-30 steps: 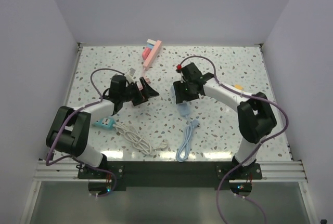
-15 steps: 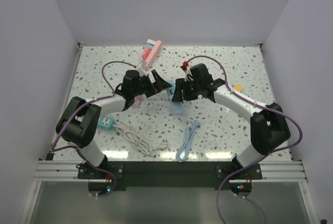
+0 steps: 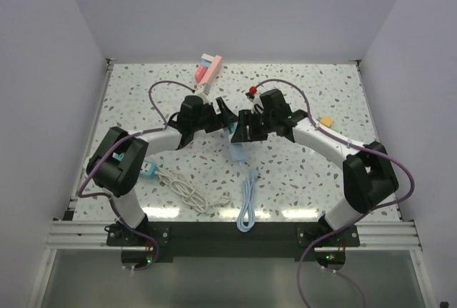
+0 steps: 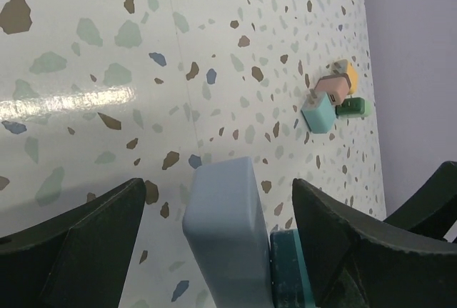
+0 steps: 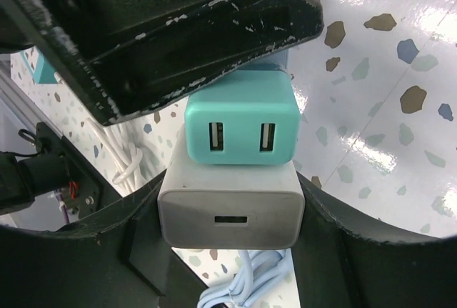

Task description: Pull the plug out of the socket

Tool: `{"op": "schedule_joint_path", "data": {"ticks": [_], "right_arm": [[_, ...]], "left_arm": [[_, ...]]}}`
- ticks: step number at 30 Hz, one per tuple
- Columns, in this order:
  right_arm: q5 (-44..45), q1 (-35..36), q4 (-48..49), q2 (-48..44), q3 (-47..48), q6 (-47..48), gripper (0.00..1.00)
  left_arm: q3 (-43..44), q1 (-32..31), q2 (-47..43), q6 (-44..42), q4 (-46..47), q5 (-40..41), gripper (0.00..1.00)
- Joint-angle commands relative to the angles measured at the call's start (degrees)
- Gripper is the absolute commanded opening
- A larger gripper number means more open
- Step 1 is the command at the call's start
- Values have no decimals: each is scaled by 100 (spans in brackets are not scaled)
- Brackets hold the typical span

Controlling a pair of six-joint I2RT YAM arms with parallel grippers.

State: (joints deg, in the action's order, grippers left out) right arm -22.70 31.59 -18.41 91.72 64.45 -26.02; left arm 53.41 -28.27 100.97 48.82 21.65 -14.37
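Two arms: left arm (image 3: 161,138), right arm (image 3: 318,133). Two strips: pink strip (image 3: 211,72), blue strip (image 4: 227,229). Two chargers: teal charger (image 5: 241,128), white charger (image 5: 230,211). USB ports (image 5: 214,136): two on teal, one on white. Four small adapters (image 4: 332,95), one cluster: pale blue, pink, yellow, green. Two cables: white cable (image 3: 187,192), blue cable (image 3: 249,194). One teal box (image 3: 148,170).

Overhead from behind, wrist views close, sharing teal plug (image 5: 241,128)
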Motion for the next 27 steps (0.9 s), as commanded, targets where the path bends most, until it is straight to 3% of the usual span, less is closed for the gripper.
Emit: {"op": "schedule_joint_path", "data": {"ticks": [1,2,4,5,7,8,9,13,20,27], "right_arm": [[-314,22,532,-366,59,-237,0],[-305,22,532,-357,42,-263,0],[-262,22,576,-357,7,-281,0],[-244,22,585,-348,-2,-307,0],[-226,22,593,-322,-11,-316,0],[-226,14,576,-322,6,-290,0],[-226,5,498,-304,59,-263,0],[-322,-179,163,-514,104,-53,0],[-831,-1444,93,-1305,-362,71,0],[-1650,-1595,-458,-1026,-21,439,0]], "left_arm": [[197,-64,63,-267,-3,181,87],[188,-64,72,-267,58,58,74],[118,-64,81,-250,208,-74,60],[91,-64,72,-241,243,-170,44],[-49,-64,55,-241,366,-241,28],[-93,-64,46,-250,358,-233,7],[-146,-64,37,-293,262,-224,0],[-243,-47,-7,-601,59,-101,0],[-480,146,124,-891,6,-48,0],[-279,155,511,-971,-108,-206,0]]}}
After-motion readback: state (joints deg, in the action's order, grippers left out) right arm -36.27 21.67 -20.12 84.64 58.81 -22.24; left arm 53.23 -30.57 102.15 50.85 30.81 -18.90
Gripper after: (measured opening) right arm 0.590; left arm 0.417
